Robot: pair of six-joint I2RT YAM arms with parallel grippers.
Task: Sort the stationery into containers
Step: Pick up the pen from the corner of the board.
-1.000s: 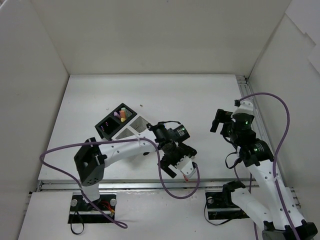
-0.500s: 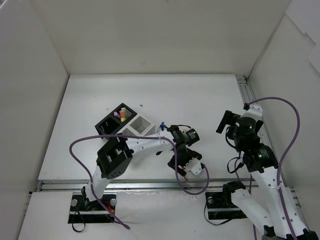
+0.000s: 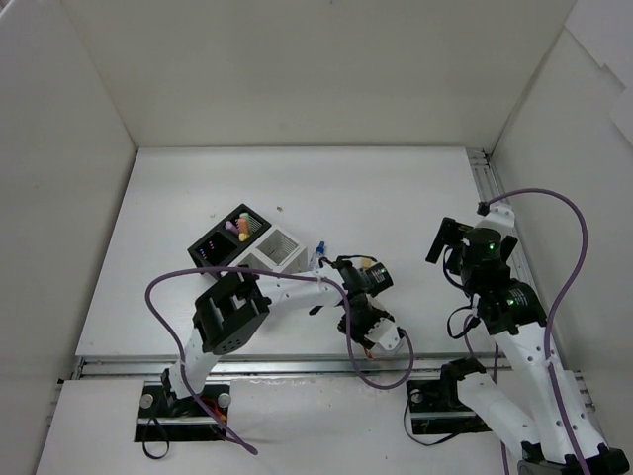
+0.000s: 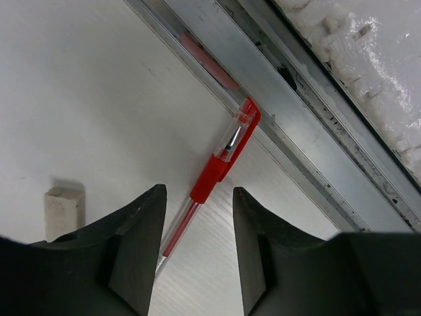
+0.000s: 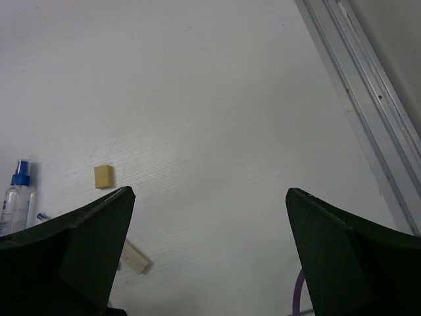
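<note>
A red pen (image 4: 217, 164) lies slanted on the table beside the metal edge rail (image 4: 296, 118). My left gripper (image 4: 198, 192) is down over it, jaws narrowed to either side of its barrel; the pen sits close to the left finger and a gap shows on the right. In the top view this gripper (image 3: 369, 338) is at the table's near edge. A beige eraser (image 4: 64, 207) lies just left of it. My right gripper (image 5: 209, 192) hangs wide open over bare table. The white slatted box (image 3: 275, 247) and the black box (image 3: 213, 252), holding highlighters (image 3: 237, 228), stand left of centre.
A clear blue-capped bottle (image 5: 14, 197) lies left of the right gripper, with two beige erasers (image 5: 102, 176) (image 5: 135, 257) nearer to it. A rail (image 5: 355, 99) runs along the table's right edge. White walls enclose the table.
The left arm has swung right and toward the near edge, and its jaws have narrowed from wide open to close around the red pen. The right arm has shifted slightly.
</note>
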